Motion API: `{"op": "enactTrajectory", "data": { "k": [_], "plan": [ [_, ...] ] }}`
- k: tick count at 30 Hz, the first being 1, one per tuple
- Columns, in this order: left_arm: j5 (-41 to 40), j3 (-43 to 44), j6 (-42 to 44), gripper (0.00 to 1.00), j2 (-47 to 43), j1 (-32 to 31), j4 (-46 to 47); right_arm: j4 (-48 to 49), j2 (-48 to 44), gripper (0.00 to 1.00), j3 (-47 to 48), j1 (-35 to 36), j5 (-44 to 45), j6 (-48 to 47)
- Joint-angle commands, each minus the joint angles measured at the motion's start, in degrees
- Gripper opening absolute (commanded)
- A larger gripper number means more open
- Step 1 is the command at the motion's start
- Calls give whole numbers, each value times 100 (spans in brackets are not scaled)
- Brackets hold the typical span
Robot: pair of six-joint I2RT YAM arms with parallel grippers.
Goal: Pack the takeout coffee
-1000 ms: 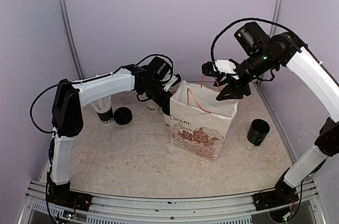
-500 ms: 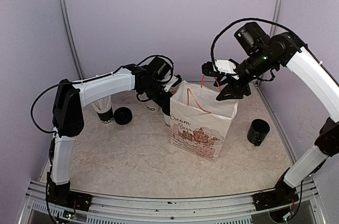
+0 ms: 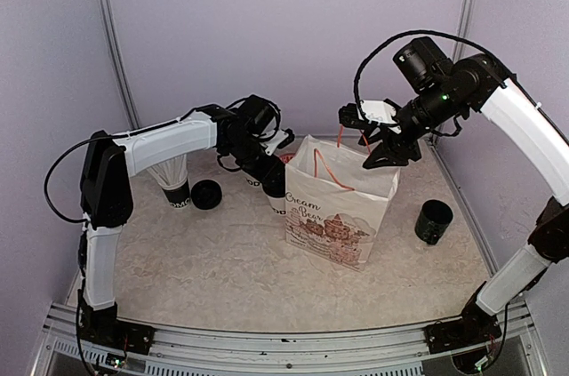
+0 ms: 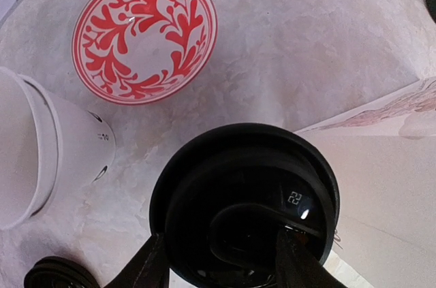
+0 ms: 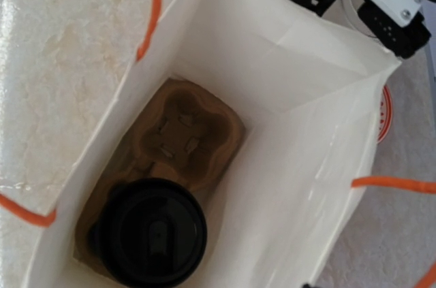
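Note:
One takeout coffee cup (image 3: 276, 191), white with a black lid (image 4: 245, 193), stands just left of the white paper bag (image 3: 342, 216). My left gripper (image 4: 221, 264) (image 3: 269, 172) comes down over it, its fingers part open over the near edge of the lid. A second lidded cup (image 5: 151, 237) sits inside the bag in a brown cardboard carrier (image 5: 187, 131), beside the carrier's vacant slot. My right gripper (image 3: 363, 140) hovers at the bag's back rim with its fingers apart, and an orange handle runs up to it. The right wrist view looks straight down into the bag and shows no fingers.
A red-patterned plate (image 4: 144, 35) lies behind the cup. A lidless white cup (image 4: 41, 158) and a black lid (image 4: 58, 278) are to its left. A black-based white cup (image 3: 175, 189) and a round black piece (image 3: 206, 194) sit left; a black pot (image 3: 433, 221) stands right of the bag.
The left gripper's jaws have drawn in over the lidded cup and the left arm has shifted slightly left and back. The right arm and the bag have not moved.

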Motion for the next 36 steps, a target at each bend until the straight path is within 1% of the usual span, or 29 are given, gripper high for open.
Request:
{"op": "enactTrajectory", "data": {
  "k": [1, 8, 16, 18, 22, 26, 28, 30, 31, 32, 33, 34, 35, 36],
  "plan": [
    [199, -222, -60, 50, -323, 97, -291, 68, -44, 51, 6, -32, -12, 49],
    [254, -467, -72, 47, -498, 126, -188, 88, -40, 51, -6, -34, -25, 49],
    [415, -61, -107, 39, -218, 136, -153, 85, -63, 51, -27, -34, -26, 40],
    [470, 53, -112, 36, -152, 144, -187, 98, -99, 51, -66, -36, -10, 44],
    [615, 141, -116, 26, -107, 157, -234, 116, -162, 51, -123, -32, 14, 57],
    [662, 122, -136, 26, -138, 179, -247, 123, -193, 51, -179, -34, 23, 51],
    [509, 129, -212, 30, -131, 179, -235, 135, -193, 51, -172, -36, 17, 49],
    [386, 132, -289, 40, -166, 179, -210, 131, -185, 51, -144, -34, 5, 55],
    [337, 94, -306, 48, -245, 179, -165, 122, -181, 51, -117, -39, -2, 57],
    [322, 38, -280, 60, -306, 175, -83, 120, -184, 51, -98, -37, 1, 57],
    [344, -57, -188, 65, -390, 156, -6, 113, -193, 51, -87, -32, 26, 57],
    [300, -135, -71, 74, -445, 123, 80, 107, -200, 51, -76, -32, 58, 53],
    [209, -164, 34, 90, -516, 80, 130, 103, -214, 49, -66, -34, 102, 50],
    [134, -150, 140, 93, -525, 37, 157, 105, -224, 46, -53, -37, 150, 49]
  ]
}}
